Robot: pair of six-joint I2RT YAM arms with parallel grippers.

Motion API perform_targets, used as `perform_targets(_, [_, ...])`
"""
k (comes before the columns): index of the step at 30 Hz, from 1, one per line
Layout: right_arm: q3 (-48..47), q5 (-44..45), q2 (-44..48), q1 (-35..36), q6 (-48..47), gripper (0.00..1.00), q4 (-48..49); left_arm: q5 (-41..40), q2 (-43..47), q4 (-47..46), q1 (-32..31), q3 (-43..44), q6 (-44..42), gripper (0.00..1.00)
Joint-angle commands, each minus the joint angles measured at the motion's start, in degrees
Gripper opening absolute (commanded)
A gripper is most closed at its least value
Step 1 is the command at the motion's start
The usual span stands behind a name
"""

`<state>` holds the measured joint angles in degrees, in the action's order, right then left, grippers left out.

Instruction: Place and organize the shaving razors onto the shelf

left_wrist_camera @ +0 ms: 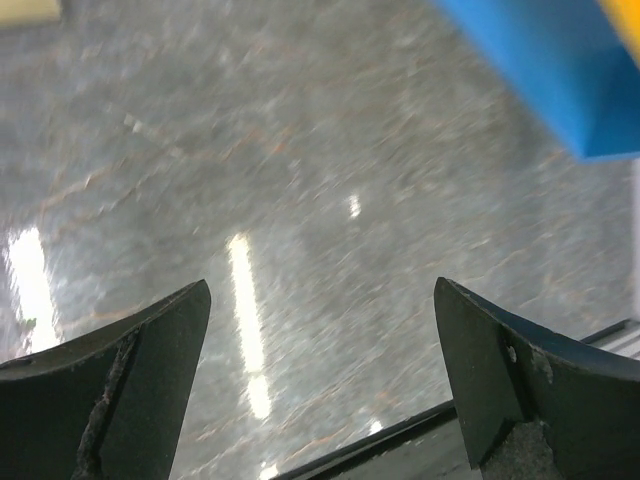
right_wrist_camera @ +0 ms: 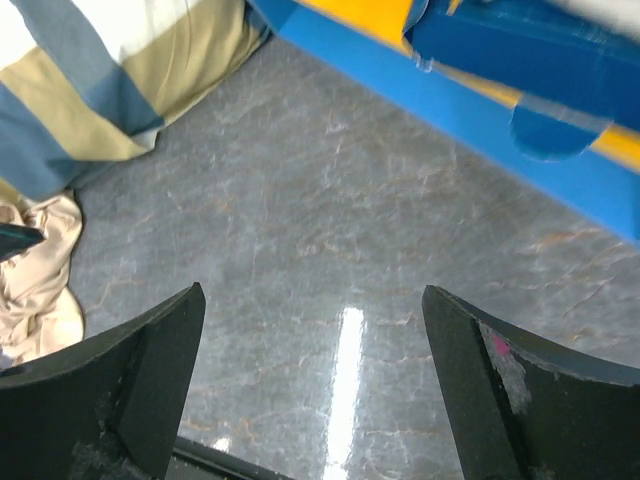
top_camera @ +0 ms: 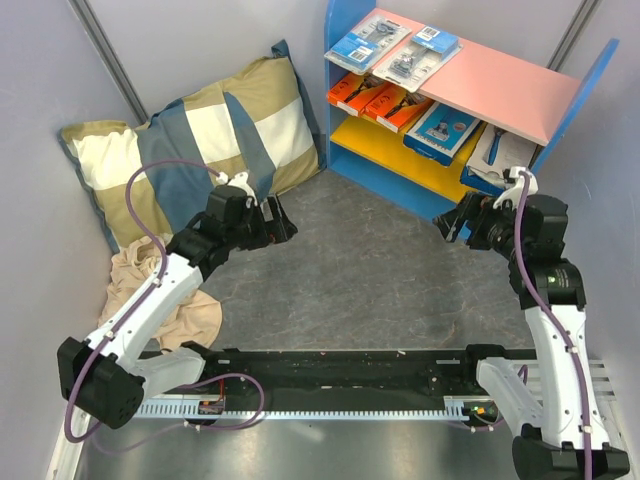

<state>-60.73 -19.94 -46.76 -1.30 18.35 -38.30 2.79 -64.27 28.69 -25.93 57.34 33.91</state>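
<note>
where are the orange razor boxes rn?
Top view: the orange razor boxes sit at the left end of the shelf, tucked just under the pink top board, with a blue-and-white razor box to their right.

White arms (top_camera: pixel 150 300), black joints (top_camera: pixel 228 212) (purple cables (top_camera: pixel 128 200) trailing).

Razor packs (top_camera: pixel 395 45) on shelf (top_camera: pixel 505 92) boards; pillow (top_camera: pixel 200 140) left of shelf.
</note>
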Motion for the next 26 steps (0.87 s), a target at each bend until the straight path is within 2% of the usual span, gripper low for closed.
perform_targets(1, [6.40,-3.35,3.08,-0.19,3.00,0.98,3.93,-1.47,1.69,0.67,0.71,-4.16,-0.08,1.00])
perform_targets(9, [15.63,0.17,5.01,-0.19,2.22,0.98,4.82,-1.99,2.31,-0.03,1.06,-8.56,0.02,1.00])
perform_targets(19, [17.31,5.44,1.77,-0.19,1.25,0.98,7.45,-1.64,0.72,-1.79,1.15,-9.18,-1.13,1.00])
perform_targets(26, [23.10,7.37,-1.05,-0.19,4.68,0.98,17.29,-2.61,-0.32,-4.78,1.50,-10.50,-2.88,1.00])
